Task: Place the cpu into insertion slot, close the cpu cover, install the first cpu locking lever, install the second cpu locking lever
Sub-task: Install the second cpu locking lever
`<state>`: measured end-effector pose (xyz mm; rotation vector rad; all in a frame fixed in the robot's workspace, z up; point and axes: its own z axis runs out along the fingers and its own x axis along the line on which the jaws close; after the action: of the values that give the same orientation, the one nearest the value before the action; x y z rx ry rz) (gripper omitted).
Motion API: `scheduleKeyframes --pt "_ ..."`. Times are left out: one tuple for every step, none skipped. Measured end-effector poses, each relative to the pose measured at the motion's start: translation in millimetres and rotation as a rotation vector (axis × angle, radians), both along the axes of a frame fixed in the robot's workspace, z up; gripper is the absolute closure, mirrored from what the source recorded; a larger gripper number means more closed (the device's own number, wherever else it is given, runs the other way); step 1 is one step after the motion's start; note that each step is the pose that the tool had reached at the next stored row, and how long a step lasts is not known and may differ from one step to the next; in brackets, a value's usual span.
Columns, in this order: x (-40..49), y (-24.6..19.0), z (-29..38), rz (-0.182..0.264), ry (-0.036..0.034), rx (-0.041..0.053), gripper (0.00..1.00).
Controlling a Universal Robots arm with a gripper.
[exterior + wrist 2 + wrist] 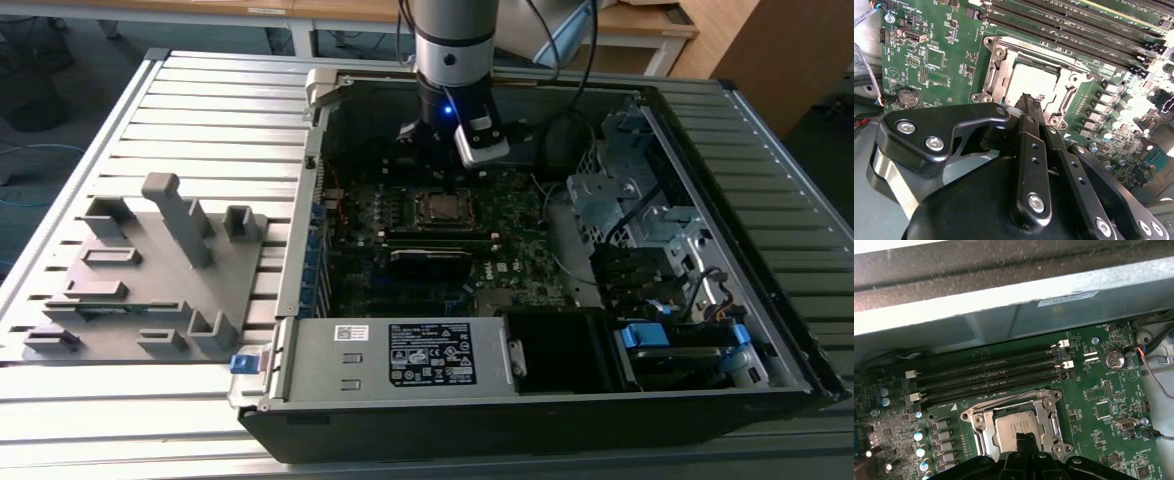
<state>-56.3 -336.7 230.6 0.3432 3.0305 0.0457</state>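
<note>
The cpu [1026, 80] lies flat in the insertion slot on the green motherboard [514, 260], its silvery top showing; the slot itself is hidden beneath it. The cpu cover [997, 67] lies down around the chip as a metal frame, also seen in the first wrist view as the cover [976, 421] around the cpu [1011, 426]. A thin lever rod [1054, 52] runs along one side of the frame. My gripper [1029, 99] is shut with nothing in it, its tips just over the chip's near edge. In the exterior view the gripper [447, 165] hangs above the cpu [441, 207].
Long black memory slots [989, 374] run beside the socket. A coin battery [1113, 359] and cables lie near the board's edge. The case's metal wall [1004, 315] stands close behind. A grey fixture [147, 260] sits at the exterior view's left, a power supply [427, 355] in front.
</note>
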Motion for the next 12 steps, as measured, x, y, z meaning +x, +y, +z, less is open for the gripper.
scheduleKeyframes --pt "0.0 0.0 0.5 0.0 0.0 -0.0001 0.9" --pt "0.0 0.0 1.0 0.0 -0.0001 0.0001 0.9" --pt "0.0 0.0 1.5 0.0 -0.0001 0.0001 0.9" --pt "0.0 0.0 1.6 0.0 -0.0002 0.0002 0.9" --pt "0.0 0.0 1.6 0.0 -0.0002 0.0003 0.9" --pt "0.0 0.1 1.6 0.0 -0.0003 0.0004 0.9" --pt "0.0 0.0 1.8 0.0 -0.0001 0.0002 0.9" --pt "0.0 0.0 2.0 0.0 -0.0002 0.0002 0.9" --pt "0.0 0.0 2.1 0.0 -0.0001 0.0001 0.9" --pt "0.0 0.0 2.3 0.0 -0.0001 0.0 0.9" --pt "0.0 0.0 2.5 0.0 0.0 -0.0001 0.9" --pt "0.0 0.0 2.8 0.0 0.0 -0.0001 0.9"
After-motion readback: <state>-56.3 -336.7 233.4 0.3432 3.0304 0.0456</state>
